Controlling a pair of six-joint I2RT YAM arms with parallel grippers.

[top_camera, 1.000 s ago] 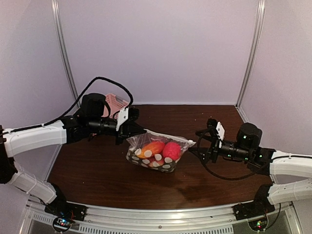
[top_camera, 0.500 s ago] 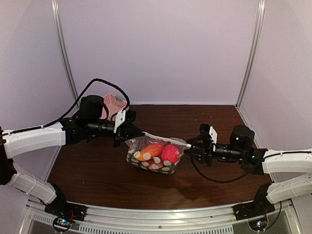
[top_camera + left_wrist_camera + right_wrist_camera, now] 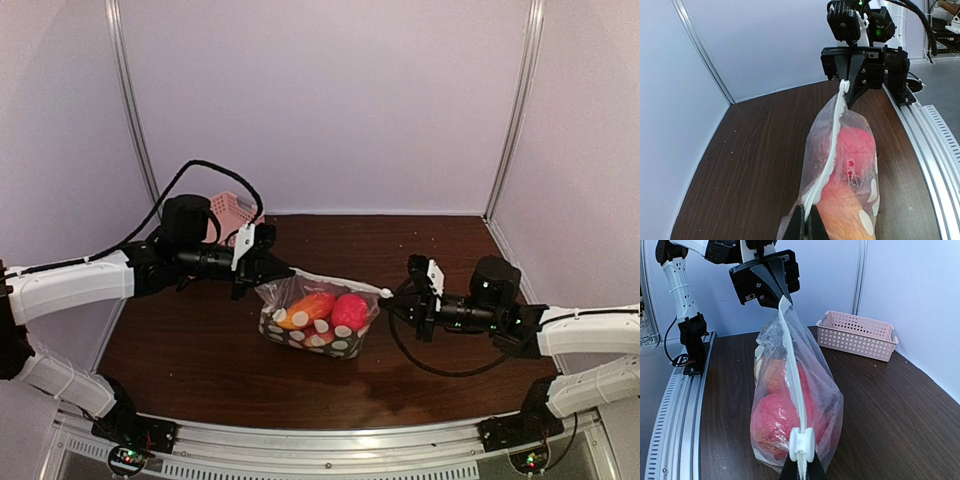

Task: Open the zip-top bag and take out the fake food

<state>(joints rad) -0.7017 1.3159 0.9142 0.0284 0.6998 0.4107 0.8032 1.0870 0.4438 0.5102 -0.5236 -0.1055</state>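
The left gripper [image 3: 266,270] is clamped on one end of the white zip strip [image 3: 832,146], and the right gripper [image 3: 392,298] is pinched shut on the opposite end, at 3 o'clock. The zip-top bag [image 3: 318,325], holding the fake food [image 3: 348,310], stretches between them over mid-table [image 3: 200,350]. A pink basket [image 3: 238,210] sits at 10 o'clock.

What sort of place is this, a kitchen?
Likely a robot test booth: pale walls around a small table, two arms on a metal rail, toy food in a bag.

Polka-dot zip-top bag [image 3: 318,318] is stretched between left gripper [image 3: 271,268] and right gripper [image 3: 388,296], each pinching an end of its closed zip strip [image 3: 330,278], red and orange fake food [image 3: 347,310] sagging inside below.
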